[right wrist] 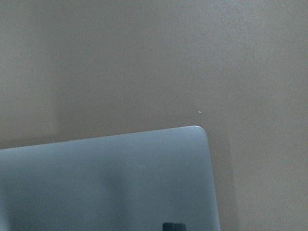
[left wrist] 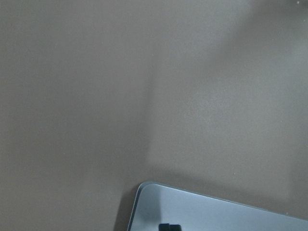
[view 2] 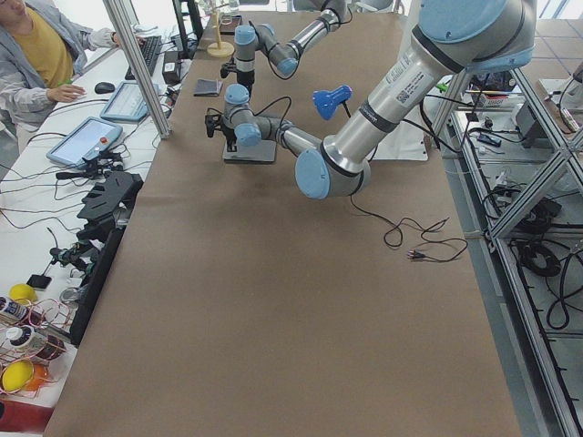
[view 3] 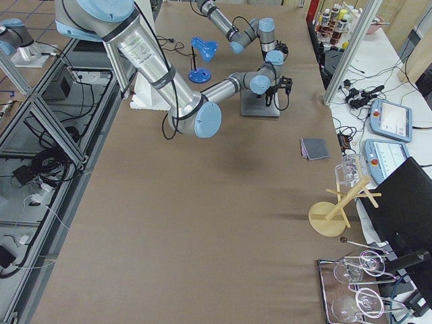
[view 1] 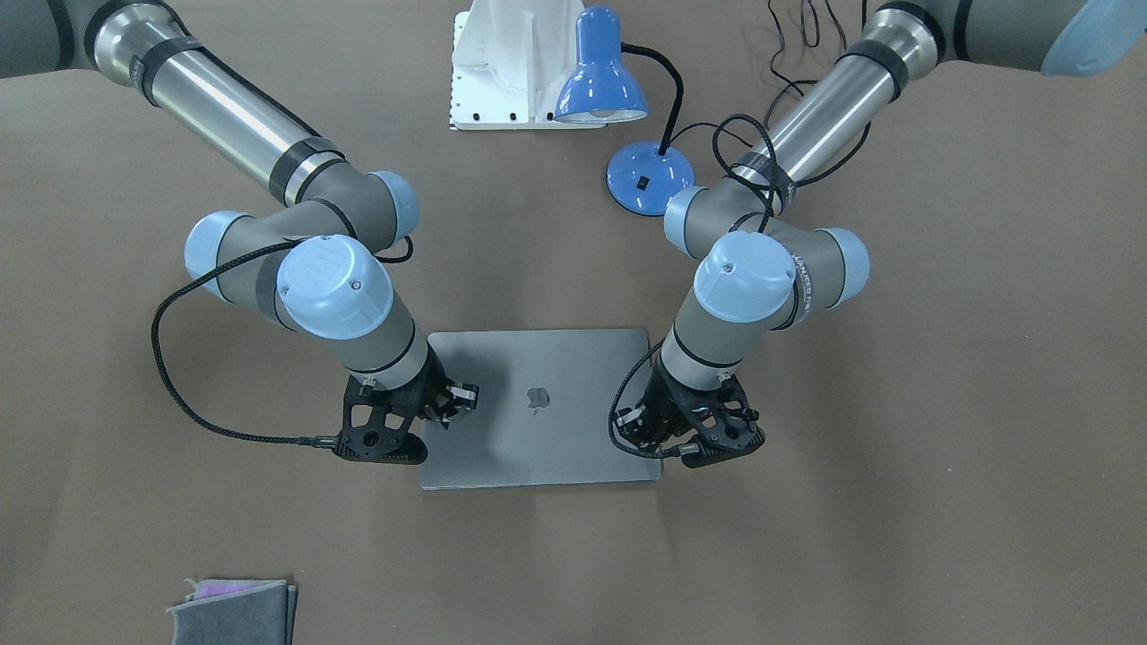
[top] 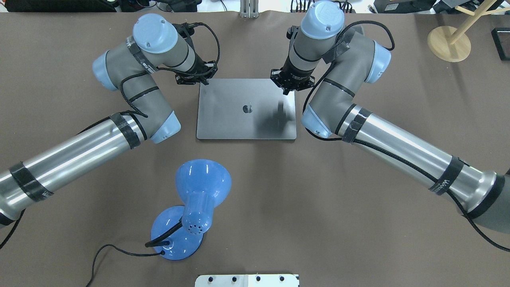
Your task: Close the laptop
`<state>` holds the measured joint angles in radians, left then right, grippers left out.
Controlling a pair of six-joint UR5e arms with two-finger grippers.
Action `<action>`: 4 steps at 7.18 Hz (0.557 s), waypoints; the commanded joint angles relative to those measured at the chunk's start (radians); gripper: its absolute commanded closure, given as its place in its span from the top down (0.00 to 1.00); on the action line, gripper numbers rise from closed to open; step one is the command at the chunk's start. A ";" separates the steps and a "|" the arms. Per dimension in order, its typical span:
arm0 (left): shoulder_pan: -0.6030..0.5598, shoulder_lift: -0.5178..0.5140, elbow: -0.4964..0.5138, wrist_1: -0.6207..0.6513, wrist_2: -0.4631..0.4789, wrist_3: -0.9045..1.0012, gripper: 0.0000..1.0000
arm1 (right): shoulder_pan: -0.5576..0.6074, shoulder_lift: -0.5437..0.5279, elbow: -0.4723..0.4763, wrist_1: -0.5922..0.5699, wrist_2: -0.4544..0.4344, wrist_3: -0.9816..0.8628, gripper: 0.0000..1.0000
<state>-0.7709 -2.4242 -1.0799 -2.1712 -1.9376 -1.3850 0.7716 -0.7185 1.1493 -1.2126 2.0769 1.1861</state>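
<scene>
A robotics lab — the left arm (top: 71, 159) and the right arm (top: 406, 147), both industrial, reach over a long table (view 2: 273, 319) covered in brown, with aluminium framing (view 2: 137, 64) along its sides. Well apart from the fingers (view 1: 464, 391) of the right gripper (view 1: 455, 401), beyond the table's edge, a person (view 2: 36, 41) works at a keyboard (view 2: 148, 50) beside teach pendants (view 2: 84, 141) and tangled cables (view 2: 27, 228) — and behind those fingers, on the robot's side, open racks (view 2: 533, 237) hold more electronics.

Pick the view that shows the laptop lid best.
Overhead exterior: the laptop lies closed, its lid and logo almost fully clear. The front-facing view hides part of both side edges; the side views show it small; each wrist view shows one corner.
</scene>
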 commanded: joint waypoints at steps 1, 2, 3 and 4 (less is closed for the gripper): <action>-0.002 0.004 -0.040 -0.001 -0.006 0.000 0.00 | -0.006 -0.002 0.001 0.008 0.008 0.003 0.00; -0.007 0.036 -0.133 0.033 -0.021 0.000 0.55 | 0.024 -0.001 0.045 0.001 0.070 0.007 0.00; -0.027 0.106 -0.240 0.083 -0.091 0.004 0.98 | 0.059 -0.009 0.075 -0.002 0.124 0.001 0.95; -0.086 0.184 -0.343 0.126 -0.198 0.009 0.98 | 0.095 -0.053 0.133 -0.004 0.138 -0.005 1.00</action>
<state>-0.8055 -2.3248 -1.3001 -2.0972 -2.0320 -1.3810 0.8252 -0.7355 1.2234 -1.2134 2.1798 1.1873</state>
